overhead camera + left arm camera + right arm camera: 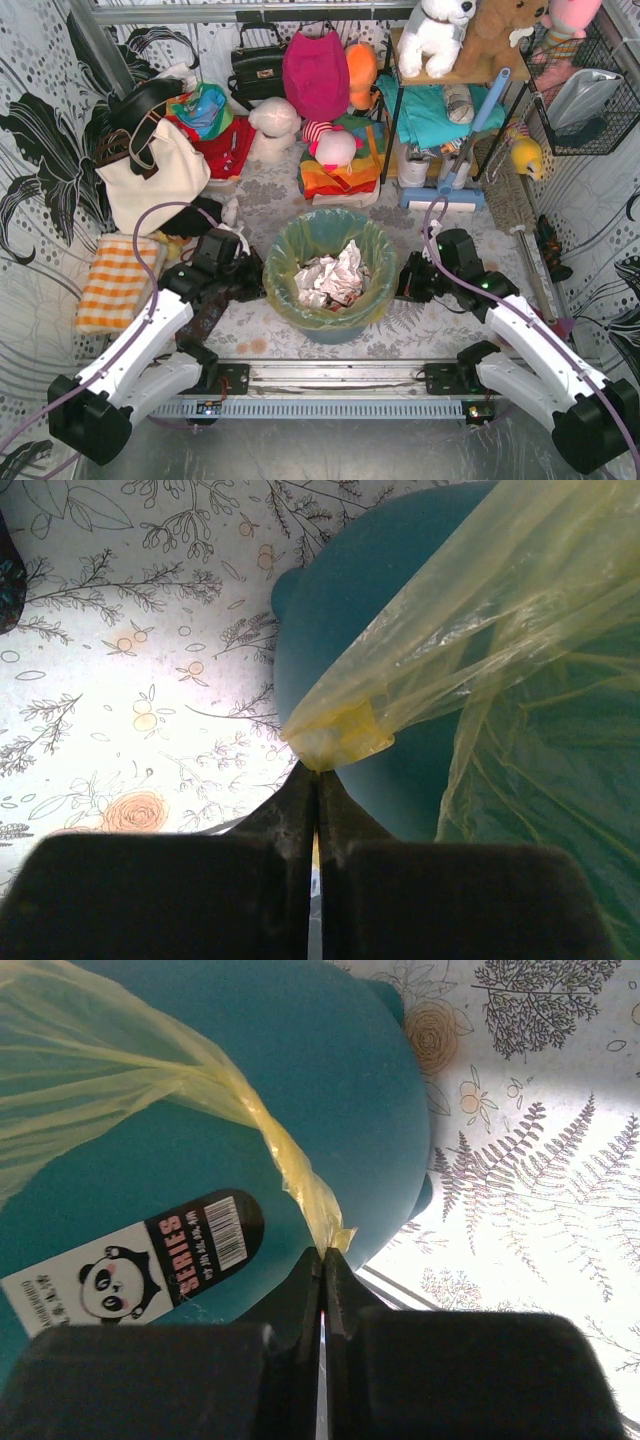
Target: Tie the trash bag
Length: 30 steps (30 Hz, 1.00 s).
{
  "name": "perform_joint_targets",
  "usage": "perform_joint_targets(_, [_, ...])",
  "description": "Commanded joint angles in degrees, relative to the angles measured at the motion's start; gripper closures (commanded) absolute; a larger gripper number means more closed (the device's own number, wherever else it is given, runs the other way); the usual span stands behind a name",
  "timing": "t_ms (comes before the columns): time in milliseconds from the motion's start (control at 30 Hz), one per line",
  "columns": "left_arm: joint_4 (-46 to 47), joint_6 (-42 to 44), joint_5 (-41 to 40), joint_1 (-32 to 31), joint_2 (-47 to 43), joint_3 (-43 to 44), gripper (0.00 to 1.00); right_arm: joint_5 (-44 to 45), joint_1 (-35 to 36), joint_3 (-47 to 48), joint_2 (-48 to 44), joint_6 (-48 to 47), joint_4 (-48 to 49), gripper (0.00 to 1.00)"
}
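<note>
Mid-desk by the near edge, bag point(300, 240) lining bin point(330, 325). Left gripper point(317, 776) clamped on a bunched bag corner, right gripper point(323, 1254) on a twisted tail, at opposite bin flanks. Bare desk point(120, 680) outward of the right gripper; clutter point(320, 130) along the far edge.

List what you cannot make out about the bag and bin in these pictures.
Top view: whatever lies under the crumpled paper in the bin.
Left wrist view: the tip of the bag, hidden inside the shut left gripper.
Right wrist view: the label, cut by the left edge; its small print is unreadable.
</note>
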Motion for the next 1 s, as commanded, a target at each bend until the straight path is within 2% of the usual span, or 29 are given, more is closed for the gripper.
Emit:
perform_joint_targets(0, [-2.42, 0.51, -0.78, -0.23, -2.34, 2.99, 0.94, 0.56, 0.36, 4.08, -1.27, -0.09, -1.68, 1.0])
perform_joint_targets(367, [-11.12, 0.65, -0.39, -0.26, -5.52, 11.12, 0.95, 5.82, 0.32, 18.11, -2.44, -7.08, -19.56, 1.0])
perform_joint_targets(967, [-18.71, 1.18, 1.77, -0.28, -6.01, 24.14, 1.0, 9.66, 0.36, 35.88, 0.8, -10.7, -33.08, 1.0])
